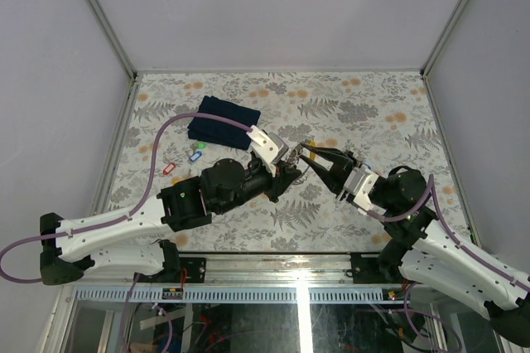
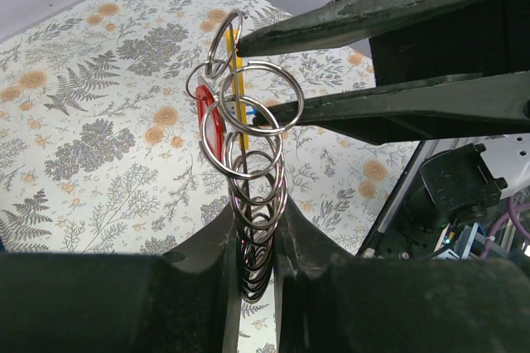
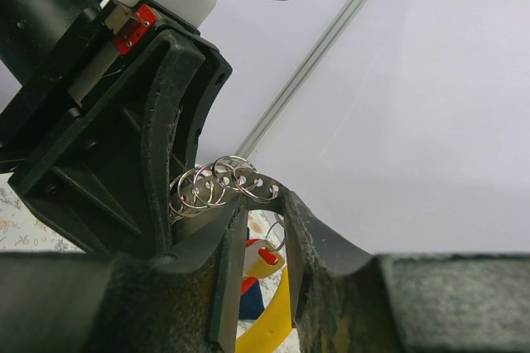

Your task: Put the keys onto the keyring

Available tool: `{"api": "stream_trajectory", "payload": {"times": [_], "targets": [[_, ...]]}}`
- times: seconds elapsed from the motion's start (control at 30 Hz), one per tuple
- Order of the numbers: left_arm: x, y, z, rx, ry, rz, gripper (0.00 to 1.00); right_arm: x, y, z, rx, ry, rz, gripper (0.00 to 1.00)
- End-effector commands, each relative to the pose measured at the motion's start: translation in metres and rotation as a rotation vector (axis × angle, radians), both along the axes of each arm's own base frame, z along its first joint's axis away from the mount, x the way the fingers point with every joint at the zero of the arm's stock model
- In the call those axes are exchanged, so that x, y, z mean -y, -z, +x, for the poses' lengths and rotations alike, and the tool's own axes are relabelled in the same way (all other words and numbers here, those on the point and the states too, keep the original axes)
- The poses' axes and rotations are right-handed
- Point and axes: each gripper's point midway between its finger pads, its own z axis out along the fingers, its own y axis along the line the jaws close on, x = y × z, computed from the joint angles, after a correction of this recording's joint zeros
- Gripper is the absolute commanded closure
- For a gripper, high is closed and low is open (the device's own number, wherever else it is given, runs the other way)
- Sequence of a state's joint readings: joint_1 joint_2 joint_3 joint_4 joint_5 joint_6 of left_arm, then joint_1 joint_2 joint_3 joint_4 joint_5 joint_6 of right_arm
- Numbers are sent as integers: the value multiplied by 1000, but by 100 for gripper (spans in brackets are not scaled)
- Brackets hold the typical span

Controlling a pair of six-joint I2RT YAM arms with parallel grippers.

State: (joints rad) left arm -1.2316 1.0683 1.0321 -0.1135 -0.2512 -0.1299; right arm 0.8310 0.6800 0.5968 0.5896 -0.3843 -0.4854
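Left gripper (image 2: 252, 233) clamped on keyring (image 2: 251, 133), a string of linked steel rings, held above the floral table (image 1: 373, 104). Right gripper (image 2: 258, 78) fingers apart, straddling the end ring. Red tag (image 2: 207, 121) and yellow tag (image 3: 269, 320) dangle from it. Loose keys (image 1: 196, 155) lie near dark cloth (image 1: 224, 121). Tag writing unreadable.

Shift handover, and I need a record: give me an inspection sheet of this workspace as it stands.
Surface: floral-patterned table.
Job's things: keyring, a bunch of linked rings, held mid-air carrying a red tag and yellow tag; red-tagged key and blue-tagged key lie loose on the table.
Clutter: folded dark blue cloth, far side, left.
Claws: left claw shut on the keyring; right claw open around its top ring.
Cables: purple cable loops along the left arm.
Surroundings: plain grey walls, metal frame.
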Motion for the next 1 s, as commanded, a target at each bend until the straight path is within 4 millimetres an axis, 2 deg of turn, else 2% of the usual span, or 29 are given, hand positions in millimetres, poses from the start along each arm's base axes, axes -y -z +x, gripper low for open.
{"api": "stream_trajectory", "payload": {"times": [0.0,0.2,0.57,0.77,0.97], "targets": [[5,-31,0,42,7,-87,100,5,-24,-7,68,-6,56,68],[6,-31,0,45,9,-85,100,6,-26,-10,104,-3,43,64],[10,-31,0,45,15,-83,99,2,-23,-10,175,4,-45,64],[11,-30,1,45,15,-78,100,2,-21,-10,181,5,-59,68],[10,-31,1,47,12,-79,99,3,-21,-11,184,6,-61,82]]}}
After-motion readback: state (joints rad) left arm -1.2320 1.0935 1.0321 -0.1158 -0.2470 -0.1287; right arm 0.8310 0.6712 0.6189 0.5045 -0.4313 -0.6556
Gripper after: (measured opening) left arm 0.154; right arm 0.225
